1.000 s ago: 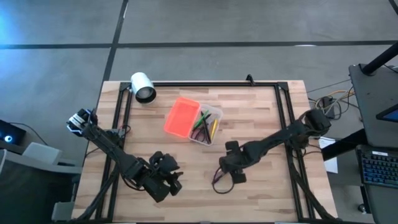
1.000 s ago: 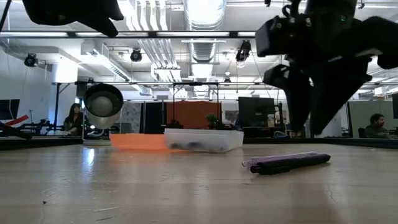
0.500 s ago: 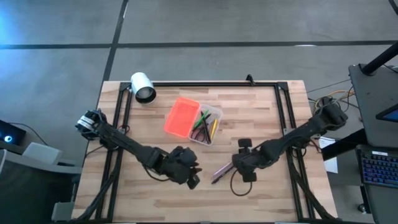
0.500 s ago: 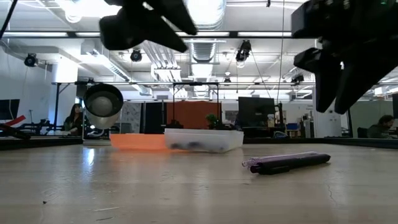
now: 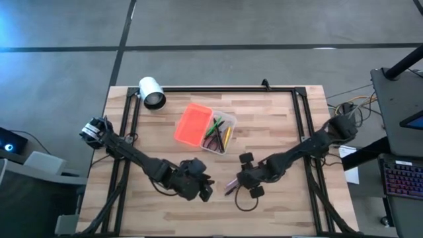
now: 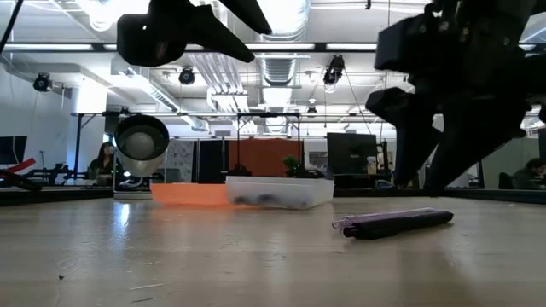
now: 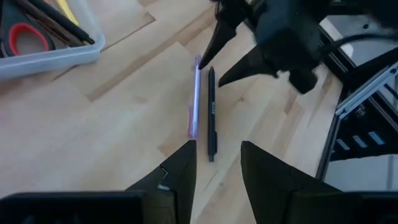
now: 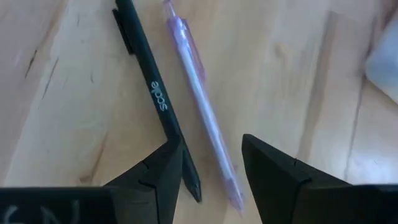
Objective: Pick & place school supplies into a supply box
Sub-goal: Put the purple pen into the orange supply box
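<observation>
Mostly done: scissors (image 7: 25, 38), pencil (image 5: 227, 137) and other supplies already sit in the box (image 5: 220, 135), lid open, mid-table (image 5: 277, 119). 2 left: black pen (image 8: 155, 93) and purple pen (image 8: 196, 87), side by side near the front edge. Right gripper (image 8: 208, 165) hovers over both, fingers parted, holding nothing. Left gripper (image 7: 214, 165) just beside the pens, also released, empty. Judgement: 1 pen grasp comes next.

The wooden table (image 5: 277, 125) carries a supply box (image 5: 206, 129) and a white cylinder (image 5: 152, 92). A black pen (image 8: 155, 93) and purple pen (image 8: 199, 99) lie side by side
</observation>
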Controlling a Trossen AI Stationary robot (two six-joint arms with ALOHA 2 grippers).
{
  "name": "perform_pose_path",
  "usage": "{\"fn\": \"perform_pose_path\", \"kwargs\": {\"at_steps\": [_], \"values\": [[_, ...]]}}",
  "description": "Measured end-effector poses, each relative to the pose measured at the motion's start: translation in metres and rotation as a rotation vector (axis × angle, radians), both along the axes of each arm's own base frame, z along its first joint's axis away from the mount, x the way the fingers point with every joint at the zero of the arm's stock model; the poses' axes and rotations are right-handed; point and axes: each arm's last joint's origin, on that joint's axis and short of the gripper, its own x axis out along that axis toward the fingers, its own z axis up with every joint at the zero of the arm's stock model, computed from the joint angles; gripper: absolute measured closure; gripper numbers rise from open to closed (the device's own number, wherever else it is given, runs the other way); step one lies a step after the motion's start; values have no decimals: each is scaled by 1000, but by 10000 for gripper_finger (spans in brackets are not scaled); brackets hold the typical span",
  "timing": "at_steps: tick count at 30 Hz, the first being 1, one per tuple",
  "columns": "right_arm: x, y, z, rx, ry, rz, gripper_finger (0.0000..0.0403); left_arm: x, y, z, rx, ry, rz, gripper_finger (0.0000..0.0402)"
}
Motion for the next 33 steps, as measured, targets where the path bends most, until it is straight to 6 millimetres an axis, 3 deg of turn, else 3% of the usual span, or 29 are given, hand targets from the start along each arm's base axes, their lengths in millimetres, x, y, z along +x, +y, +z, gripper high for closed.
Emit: {"fn": "perform_pose_path", "kwargs": {"at_steps": [6, 15, 22, 29, 33], "values": [[12, 2, 2, 4, -29, 28, 245, -3, -5, 0, -17, -4, 0, 294], [22, -2, -24, 56, 42, -21, 249, -6, -8, -3, 6, 21, -13, 294], [25, -2, -38, 66, 86, -53, 290, -8, -7, -5, 24, 46, -17, 294], [27, -14, -30, 90, 113, -122, 373, -10, -7, -6, 44, 64, -31, 294], [26, -23, -10, 57, 122, -178, 383, -11, -8, -6, 45, 63, -35, 294]]}}
